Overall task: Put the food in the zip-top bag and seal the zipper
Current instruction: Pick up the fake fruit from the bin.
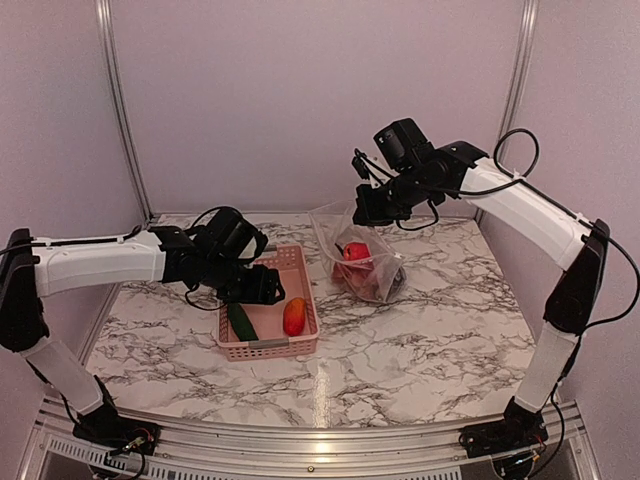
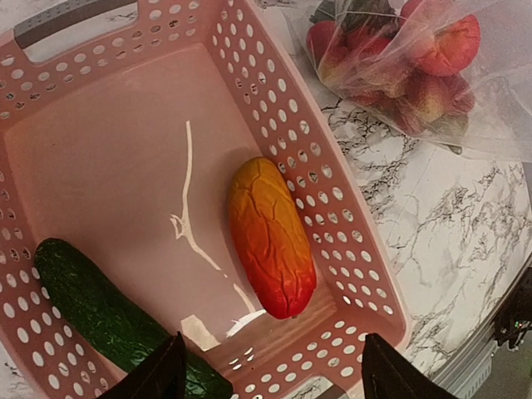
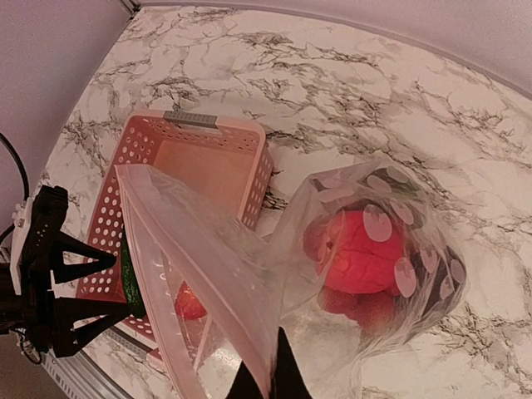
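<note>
The clear zip-top bag (image 1: 365, 255) stands on the table right of the basket, with red tomatoes (image 3: 359, 253) and other food inside. My right gripper (image 3: 268, 378) is shut on the bag's mouth edge and holds it up; the pale zipper strip (image 3: 179, 262) runs down from it. My left gripper (image 2: 270, 370) is open and empty, over the near end of the pink basket (image 1: 300, 262). An orange-red fruit (image 2: 270, 237) and a dark green cucumber (image 2: 100, 312) lie in the basket. The bag also shows in the left wrist view (image 2: 416, 58).
The marble table (image 1: 440, 330) extends in front and to the right. Pale walls and metal posts enclose the back and sides. The basket has a grey handle (image 2: 71, 21) at its far end.
</note>
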`<state>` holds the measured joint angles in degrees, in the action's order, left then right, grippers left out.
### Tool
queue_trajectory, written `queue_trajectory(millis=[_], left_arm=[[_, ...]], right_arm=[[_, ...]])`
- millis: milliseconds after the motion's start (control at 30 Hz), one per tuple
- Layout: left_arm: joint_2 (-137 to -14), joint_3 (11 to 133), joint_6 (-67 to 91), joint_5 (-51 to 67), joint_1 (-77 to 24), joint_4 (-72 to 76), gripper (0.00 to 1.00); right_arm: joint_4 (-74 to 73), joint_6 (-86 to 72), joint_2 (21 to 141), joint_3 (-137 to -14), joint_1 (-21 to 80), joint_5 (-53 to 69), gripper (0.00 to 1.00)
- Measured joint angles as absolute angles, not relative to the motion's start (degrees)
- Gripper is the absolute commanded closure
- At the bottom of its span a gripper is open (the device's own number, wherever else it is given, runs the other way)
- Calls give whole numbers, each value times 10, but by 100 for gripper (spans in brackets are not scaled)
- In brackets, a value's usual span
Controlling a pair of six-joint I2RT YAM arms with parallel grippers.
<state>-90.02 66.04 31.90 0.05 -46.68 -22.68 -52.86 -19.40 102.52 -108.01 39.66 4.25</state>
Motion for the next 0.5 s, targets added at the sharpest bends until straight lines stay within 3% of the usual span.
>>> queue_trajectory(millis=[267,500], left_arm=[[-998,729,347,58,-467,-248,37],[-1073,775,374,66,-467,-277,38]], right_arm=[[-529,-194,1025,-1080,397,42,100],[-529,-194,1025,-1080,397,42,100]])
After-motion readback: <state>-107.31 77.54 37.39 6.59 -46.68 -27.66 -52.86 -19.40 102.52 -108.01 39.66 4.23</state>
